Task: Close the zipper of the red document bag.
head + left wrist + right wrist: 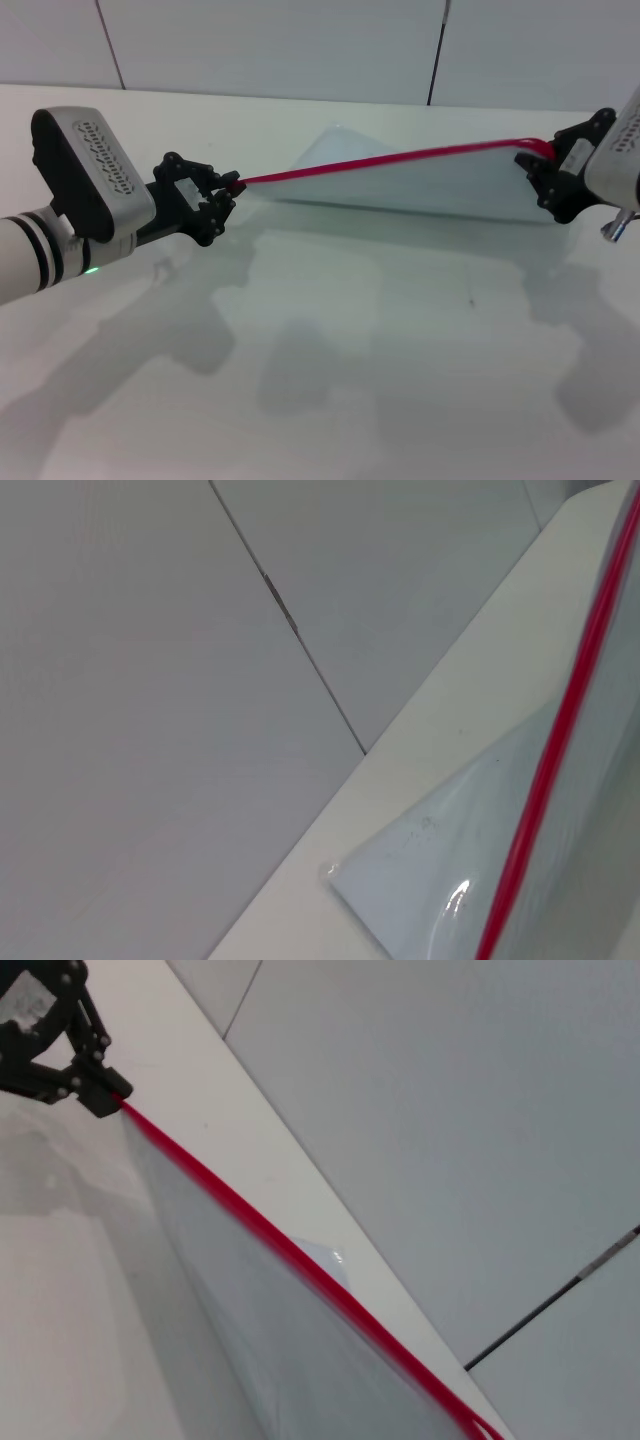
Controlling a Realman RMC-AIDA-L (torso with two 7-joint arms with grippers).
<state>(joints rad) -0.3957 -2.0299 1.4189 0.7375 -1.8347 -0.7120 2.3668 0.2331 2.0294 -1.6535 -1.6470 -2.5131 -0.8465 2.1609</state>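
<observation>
Taut red zipper [390, 158] atop tilted pouch [420, 180]

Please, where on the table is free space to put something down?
The near half of the table, in front of the red document bag, is bare. Crowded: the line between left gripper and right gripper, where the zipper is stretched.

Stretched taut above the tabletop [330, 380] between left gripper [228, 190] and right gripper [533, 160]: the zipper [390, 158], a red line barring passage across the far middle. Hanging beneath it, the red document bag [420, 180], tilted like a tent wall, lower edge resting on the surface toward the far edge. Left gripper clamped on the zipper's near-left end, right gripper pinching the far-right end. Bare, open surface along the whole near edge and both near corners. Behind the far edge, a panelled wall [270, 45] closing off that side.
</observation>
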